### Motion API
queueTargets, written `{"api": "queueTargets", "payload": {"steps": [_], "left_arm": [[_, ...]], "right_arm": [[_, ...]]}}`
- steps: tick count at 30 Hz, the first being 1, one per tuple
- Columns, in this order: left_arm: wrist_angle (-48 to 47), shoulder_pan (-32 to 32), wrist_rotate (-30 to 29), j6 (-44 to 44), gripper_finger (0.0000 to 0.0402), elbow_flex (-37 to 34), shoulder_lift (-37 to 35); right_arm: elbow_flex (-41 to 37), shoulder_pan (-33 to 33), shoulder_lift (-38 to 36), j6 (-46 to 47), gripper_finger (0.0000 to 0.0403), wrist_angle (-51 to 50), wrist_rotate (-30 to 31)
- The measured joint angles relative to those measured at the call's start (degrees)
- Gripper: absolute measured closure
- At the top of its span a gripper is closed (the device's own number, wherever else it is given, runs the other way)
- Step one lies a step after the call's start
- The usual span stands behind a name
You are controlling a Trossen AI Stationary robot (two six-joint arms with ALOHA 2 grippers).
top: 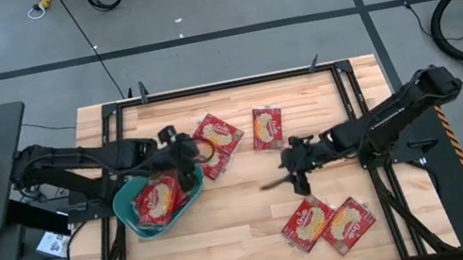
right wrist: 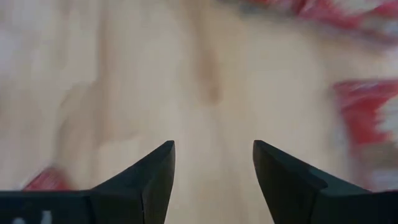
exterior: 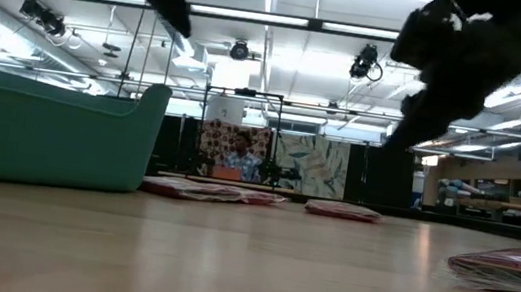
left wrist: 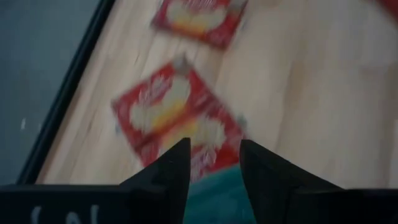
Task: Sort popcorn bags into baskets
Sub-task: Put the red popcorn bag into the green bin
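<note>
While both arms reach in over the wooden table point(top: 231, 235), the left gripper point(top: 185, 148) is held with its fingers point(left wrist: 168, 168) apart and empty above the far rim of the teal-green basket point(top: 128, 212). Several popcorn bags point(top: 160, 200) are seen lying inside that basket, just below and behind the gripper. Two overlapping bags point(top: 217, 140) lie just ahead of its fingertips, with another bag point(top: 266, 128) beyond them. The right gripper point(top: 292, 159), its fingers point(right wrist: 152, 171) spread and nothing held, is poised above bare wood at mid-table. Two more bags point(top: 327, 224) lie close by, to its side.
</note>
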Motion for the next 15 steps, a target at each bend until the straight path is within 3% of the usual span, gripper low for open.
{"api": "queueTargets", "payload": {"steps": [6, 15], "left_arm": [[5.8, -0.2, 1.1, 7.5, 0.0257, 0.0, 0.0], [6.3, -0.2, 1.8, 6.4, 0.0257, -0.1, -0.5]], "right_arm": [[2.6, 12.3, 0.4, 1.3, 0.0190, -7.3, 0.9], [5.0, 26.0, 8.7, 13.3, 0.0190, -9.7, 1.8]]}}
